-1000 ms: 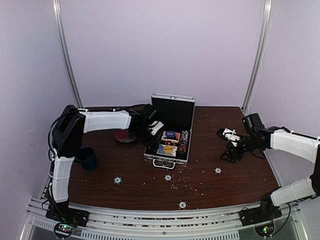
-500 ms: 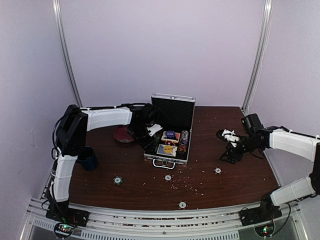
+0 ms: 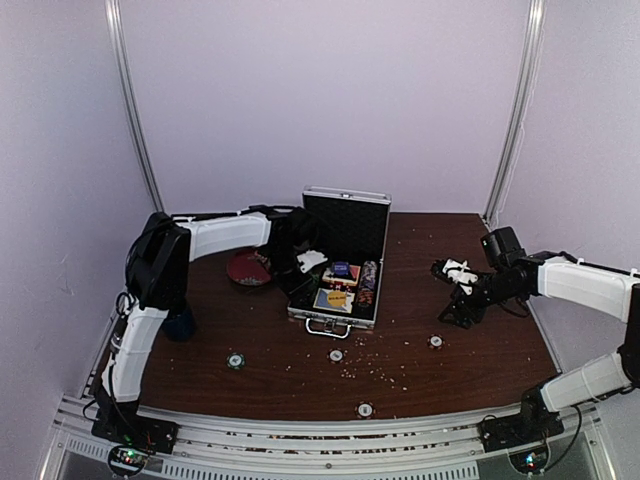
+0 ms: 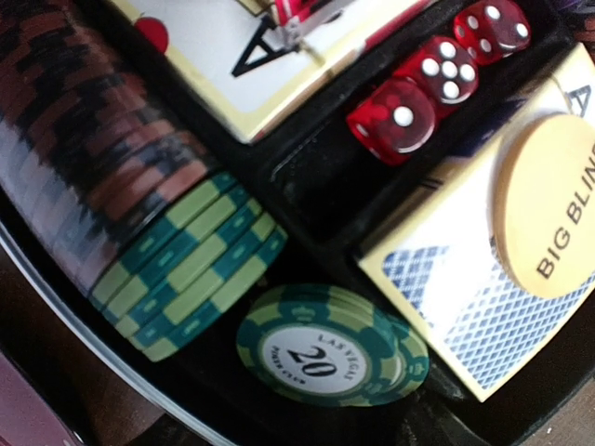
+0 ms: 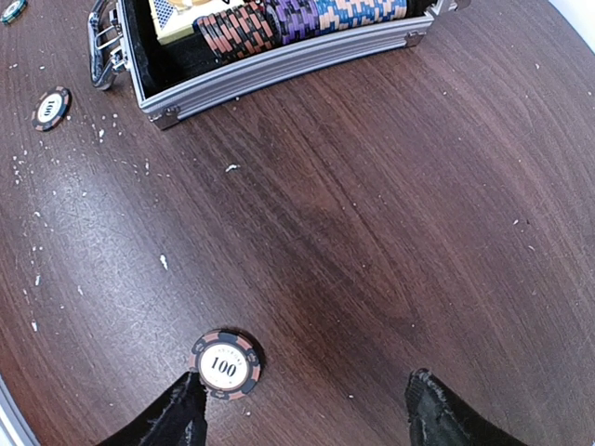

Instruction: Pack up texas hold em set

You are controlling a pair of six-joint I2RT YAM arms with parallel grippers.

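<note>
Mostly packed, the open silver case [image 3: 347, 230] at frame centre holds chip rows [image 4: 102, 177], dice [image 4: 437, 70] and cards [image 4: 465, 307], but four loose chips [image 3: 236, 360] lie lower on the table [image 3: 480, 370]; the right gripper [image 5: 305, 390] gapes empty by the 100 chip [image 5: 223, 364], the left gripper [image 3: 303, 268] over the case's left edge, part open.

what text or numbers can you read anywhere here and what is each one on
"BIG BLIN", cut off by the frame edge: yellow disc lying on the blue-backed card box.
"20" and "LAS VEGAS": top green chip; its other small lettering is too blurred to read.
"A": cream card face, partly out of frame.
"100": brown chip on the table.
Far loose chip: too small to read.
</note>
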